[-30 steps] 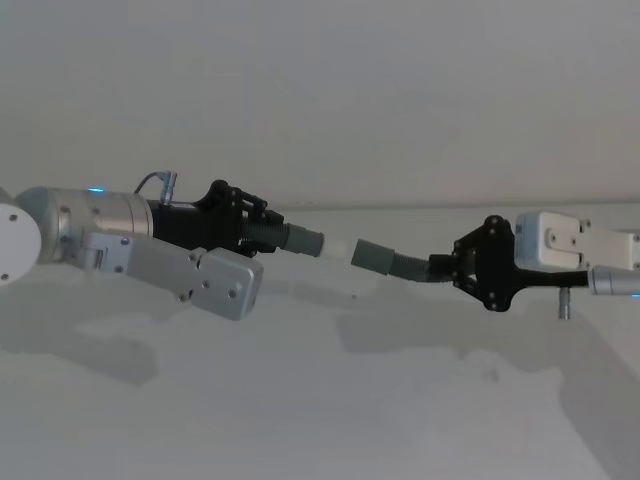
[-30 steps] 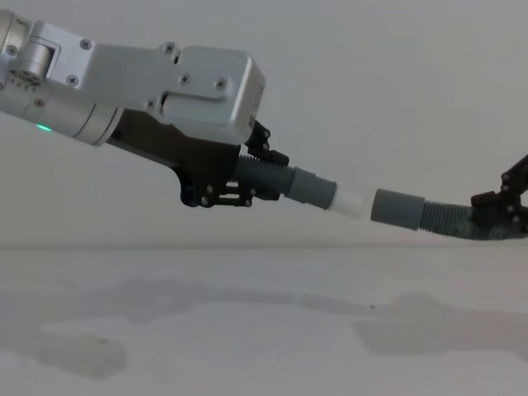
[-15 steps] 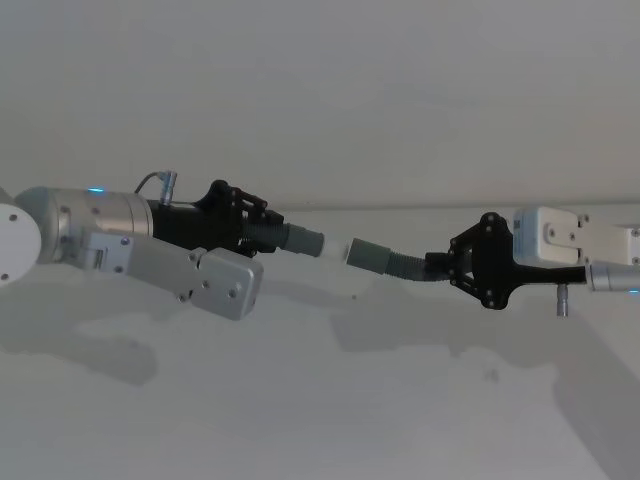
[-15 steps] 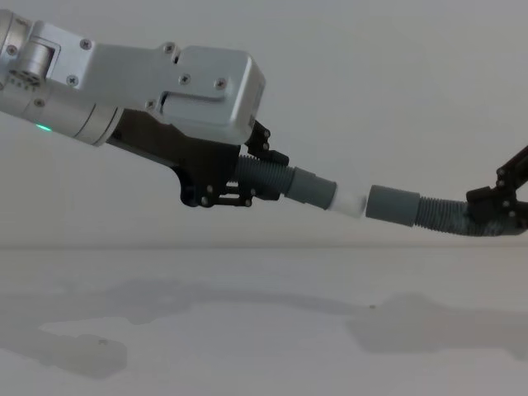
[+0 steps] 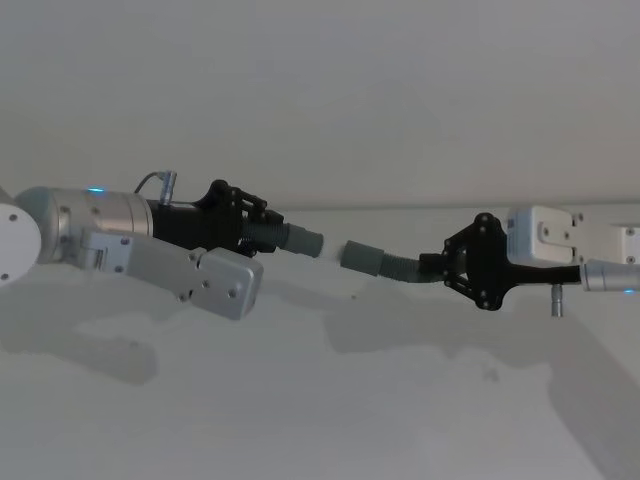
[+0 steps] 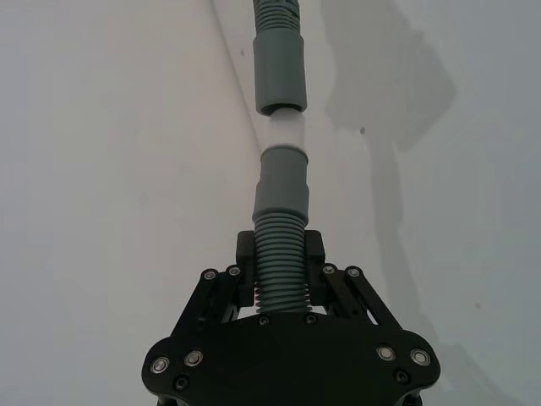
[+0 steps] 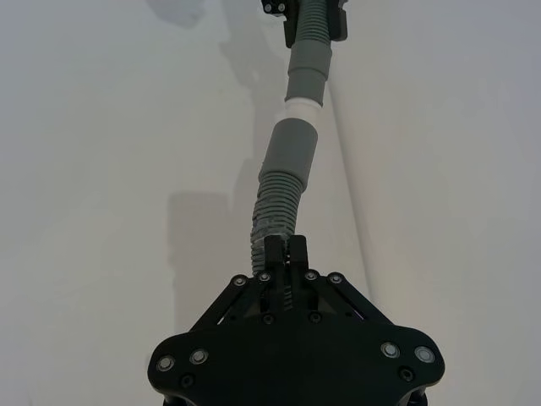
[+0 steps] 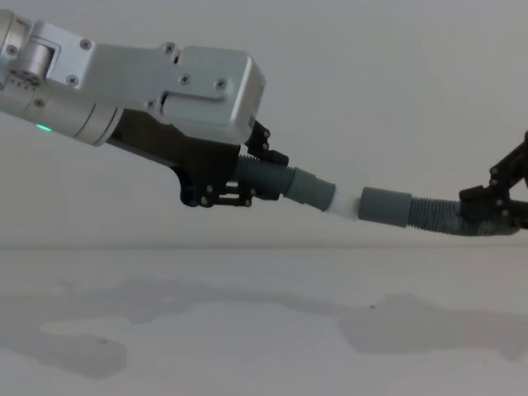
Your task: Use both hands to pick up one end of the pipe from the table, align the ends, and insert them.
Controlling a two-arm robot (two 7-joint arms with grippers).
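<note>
Since a second ago the right tool (image 5: 447, 270), clenched on the longer hose (image 8: 417, 211), has slid left until its cuff (image 8: 384, 205) meets the white tip (image 8: 344, 203) of the shorter hose (image 8: 262, 177) clenched in the left tool (image 8: 247, 175) at frame centre, so insertion looks to be just beginning.

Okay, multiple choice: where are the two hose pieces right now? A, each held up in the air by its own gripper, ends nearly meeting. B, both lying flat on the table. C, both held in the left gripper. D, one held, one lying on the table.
A: the left gripper holds the white-tipped hose piece and the right gripper holds the longer hose piece, both above the table, cuffs nearly meeting.
</note>
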